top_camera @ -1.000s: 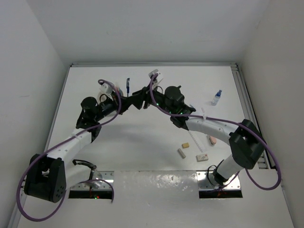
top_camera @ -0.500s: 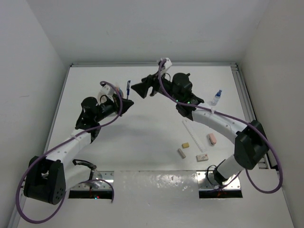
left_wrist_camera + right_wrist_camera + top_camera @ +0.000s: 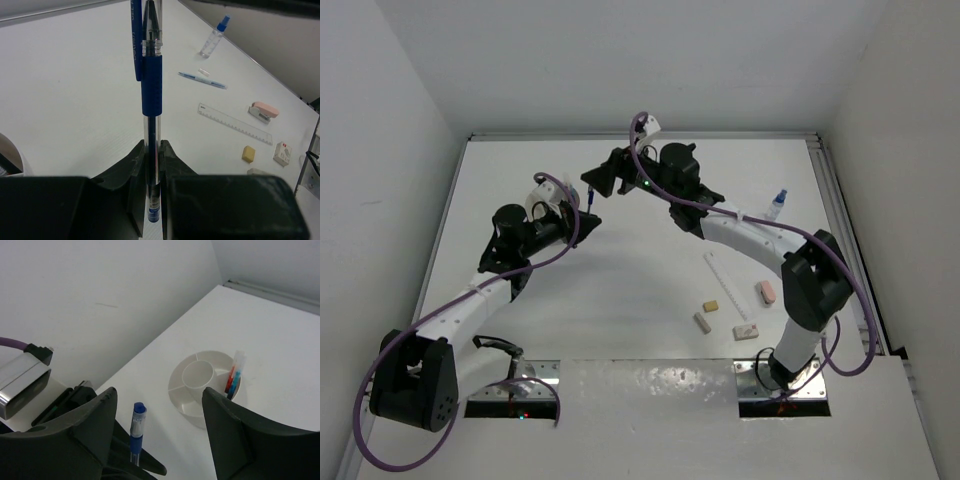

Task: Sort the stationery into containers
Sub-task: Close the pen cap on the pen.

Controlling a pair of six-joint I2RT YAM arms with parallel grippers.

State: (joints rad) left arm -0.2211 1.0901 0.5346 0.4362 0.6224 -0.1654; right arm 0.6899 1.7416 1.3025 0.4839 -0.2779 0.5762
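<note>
Closest in, the left gripper (image 3: pixel 152 165) is clenched on a blue gel pen (image 3: pixel 151 85). It pinches the barrel low down, so the pen's long axis runs upright across the fingers, with the rubber grip sleeve and clip clear of them. From the right wrist the same pen stands close to upright, just beside the white divided tub (image 3: pixel 182 400), on the side of the tub that faces the right arm. The right gripper (image 3: pixel 159 415) hangs near the pen's top end, released, with its fingers spread wide and nothing held. The pen's end lines up with that gap, but I can see no contact. Beyond the pen the tub shows a round cup in the middle with segments around it. A pair of red and blue pens (image 3: pixel 234 372) stands in the segment farthest from the held pen. From overhead the tub is hidden under the left arm, so I judge the left arm to be the nearer one for the drop. That would be a short carry across the tub to the pen segment, keeping the pen upright, but the right claw is closing on the pen's top end. Well apart from the tub, toward the right arm, lie the clear ruler (image 3: pixel 728 285), pink stapler (image 3: pixel 766 291), tan eraser (image 3: pixel 711 305), white eraser (image 3: pixel 747 330) and blue-capped bottle (image 3: pixel 776 205).
</note>
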